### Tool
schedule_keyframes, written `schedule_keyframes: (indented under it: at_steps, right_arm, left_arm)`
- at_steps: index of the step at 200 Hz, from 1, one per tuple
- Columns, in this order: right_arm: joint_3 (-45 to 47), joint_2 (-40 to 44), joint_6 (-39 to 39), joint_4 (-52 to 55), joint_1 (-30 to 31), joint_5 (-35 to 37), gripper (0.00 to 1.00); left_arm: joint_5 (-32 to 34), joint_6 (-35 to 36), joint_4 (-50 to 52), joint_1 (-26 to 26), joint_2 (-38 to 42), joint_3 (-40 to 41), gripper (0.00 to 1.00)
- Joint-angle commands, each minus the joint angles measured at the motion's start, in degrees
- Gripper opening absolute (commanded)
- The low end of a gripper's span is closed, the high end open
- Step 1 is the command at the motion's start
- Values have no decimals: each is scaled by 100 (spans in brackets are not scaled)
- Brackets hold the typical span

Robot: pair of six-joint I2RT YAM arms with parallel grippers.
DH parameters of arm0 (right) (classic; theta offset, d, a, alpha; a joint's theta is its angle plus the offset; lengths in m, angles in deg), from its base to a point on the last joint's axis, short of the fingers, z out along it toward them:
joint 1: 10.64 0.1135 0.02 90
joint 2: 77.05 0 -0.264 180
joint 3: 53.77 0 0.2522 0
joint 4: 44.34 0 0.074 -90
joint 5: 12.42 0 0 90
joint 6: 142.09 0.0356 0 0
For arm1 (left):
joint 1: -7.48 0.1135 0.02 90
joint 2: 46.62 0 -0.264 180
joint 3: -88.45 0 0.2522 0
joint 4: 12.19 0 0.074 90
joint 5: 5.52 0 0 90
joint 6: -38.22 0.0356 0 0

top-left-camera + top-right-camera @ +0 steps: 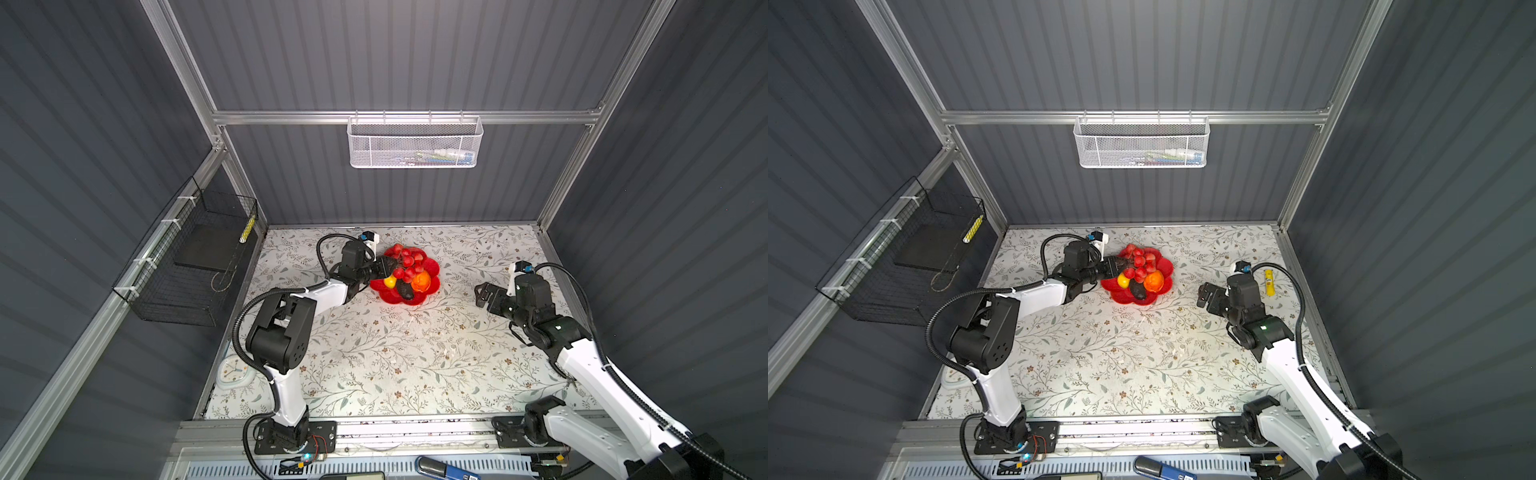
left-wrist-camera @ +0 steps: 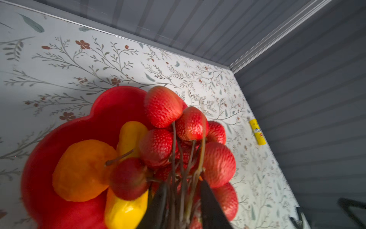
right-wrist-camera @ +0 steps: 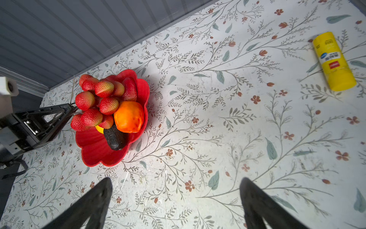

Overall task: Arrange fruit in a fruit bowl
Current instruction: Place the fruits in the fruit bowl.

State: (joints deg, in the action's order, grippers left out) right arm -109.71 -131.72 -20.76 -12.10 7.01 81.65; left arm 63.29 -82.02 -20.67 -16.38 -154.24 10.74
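Right jaws spread, empty; left jaws parted around berry bunch point(image 2: 162, 108) stems; left wrist view misses avocado point(image 3: 115, 138).

Bright ctr, dim edges — wide-angle warp

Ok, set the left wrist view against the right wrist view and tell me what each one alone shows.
Left wrist only: the stems of the bunch of red berries lying between the left tool's fingers, and most of the long yellow fruit.
Right wrist only: the dark avocado in the fruit bowl, and the right tool, open and empty.
Both: the bowl, the berries, the large orange and the yellow tube.
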Motion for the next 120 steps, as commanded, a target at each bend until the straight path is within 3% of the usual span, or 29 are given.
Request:
schedule_keyframes:
  at_steps: [1,7,11,64,98,120]
  right_arm:
    - [33,80,-117,79,-58,107,99]
    - [23,80,-147,68,-68,108,99]
    - [16,80,-169,68,-69,111,99]
    - [338,500,-970,-742,-250,660,99]
    - [828,554,-1419,-1873,-1075,765,99]
    - [1231,162,-1677,-2824,-1637,780,99]
  left_arm:
    - [281,-7,-82,-5,65,132,84]
    - [434,28,-43,-5,106,169,98]
    - [481,48,-8,-4,143,199,100]
    - [1576,850,639,-1,1275,247,100]
    - [2921,1646,972,0,2257,375,100]
    - [4186,2259,948,-5,2851,857,100]
